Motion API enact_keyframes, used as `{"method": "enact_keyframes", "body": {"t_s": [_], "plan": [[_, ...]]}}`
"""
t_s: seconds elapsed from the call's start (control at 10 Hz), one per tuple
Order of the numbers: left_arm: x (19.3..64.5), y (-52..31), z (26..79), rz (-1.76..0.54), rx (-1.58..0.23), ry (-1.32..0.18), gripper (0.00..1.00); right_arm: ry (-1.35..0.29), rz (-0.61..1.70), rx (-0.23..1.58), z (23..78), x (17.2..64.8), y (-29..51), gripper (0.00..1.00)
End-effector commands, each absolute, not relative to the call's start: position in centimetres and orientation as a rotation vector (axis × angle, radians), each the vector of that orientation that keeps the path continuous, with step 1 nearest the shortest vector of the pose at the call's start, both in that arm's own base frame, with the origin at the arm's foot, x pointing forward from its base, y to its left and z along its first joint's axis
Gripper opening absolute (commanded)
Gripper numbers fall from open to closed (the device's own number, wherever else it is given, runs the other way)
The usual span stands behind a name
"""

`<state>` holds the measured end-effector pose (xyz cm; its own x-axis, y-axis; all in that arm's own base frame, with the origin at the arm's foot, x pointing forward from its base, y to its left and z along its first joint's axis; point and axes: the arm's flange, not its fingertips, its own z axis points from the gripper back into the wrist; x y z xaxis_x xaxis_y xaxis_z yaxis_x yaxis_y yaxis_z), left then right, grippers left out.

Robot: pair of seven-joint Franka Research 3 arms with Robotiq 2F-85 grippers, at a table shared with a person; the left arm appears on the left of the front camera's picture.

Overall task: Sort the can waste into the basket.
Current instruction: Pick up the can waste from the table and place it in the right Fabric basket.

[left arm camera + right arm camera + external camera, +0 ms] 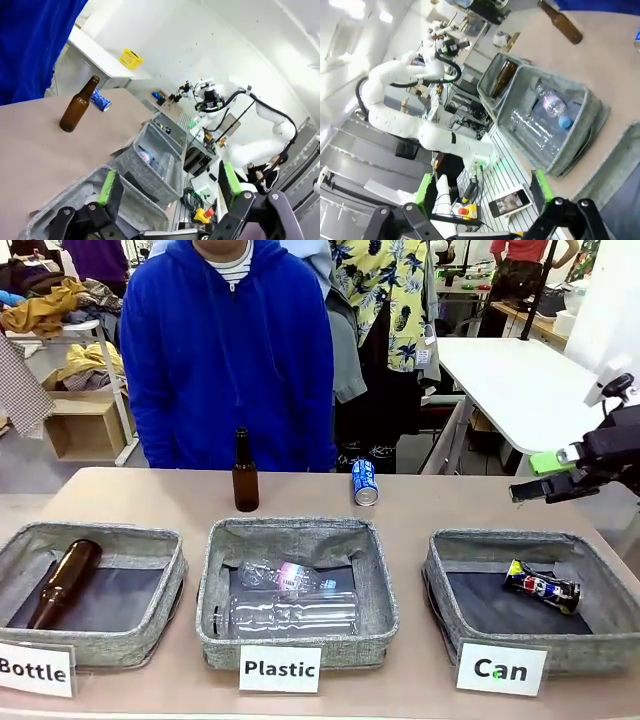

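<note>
Left gripper was seen spread wide and empty at the near left. At the far middle, the small blue metal can with white lettering lay just right of a brown glass bottle, which could be toppled by a careless reach. The crushed dark-and-silver can was already laid in the grey fabric basket labelled "Can". The right gripper, likewise wide and empty, was held above that basket's far right.

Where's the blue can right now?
Front view: the blue can sits on the table just past the Plastic basket's far right corner, right of the upright brown bottle.
</note>
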<state>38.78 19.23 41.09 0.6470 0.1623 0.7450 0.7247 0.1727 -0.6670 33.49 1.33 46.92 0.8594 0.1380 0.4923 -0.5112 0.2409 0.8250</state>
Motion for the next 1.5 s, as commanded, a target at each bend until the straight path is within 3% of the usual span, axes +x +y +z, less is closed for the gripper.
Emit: {"method": "enact_keyframes", "body": {"t_s": [0.0,0.6,0.7,0.8,0.9,1.1,1.4], "plan": [[37.8,18.1,42.0,-0.487,-1.34,-0.805,1.0,-0.352,0.485,1.251,46.9,33.2,1.3,1.0],[37.8,18.1,42.0,-0.487,-1.34,-0.805,1.0,-0.344,0.465,1.255,46.9,33.4,1.4,1.0],[37.8,18.1,42.0,-0.487,-1.34,-0.805,1.0,-0.349,0.505,1.094,48.1,32.4,2.7,1.0],[37.8,18.1,42.0,-0.487,-1.34,-0.805,1.0,-0.308,0.408,0.909,50.3,34.1,5.9,1.0],[37.8,18.1,42.0,-0.487,-1.34,-0.805,1.0,-0.219,0.41,0.821,52.2,37.2,9.1,1.0],[37.8,18.1,42.0,-0.487,-1.34,-0.805,1.0,-0.048,0.197,0.668,53.8,44.4,13.4,1.0],[37.8,18.1,42.0,-0.487,-1.34,-0.805,1.0,-0.128,0.074,0.522,54.0,48.6,16.9,1.0]]}}
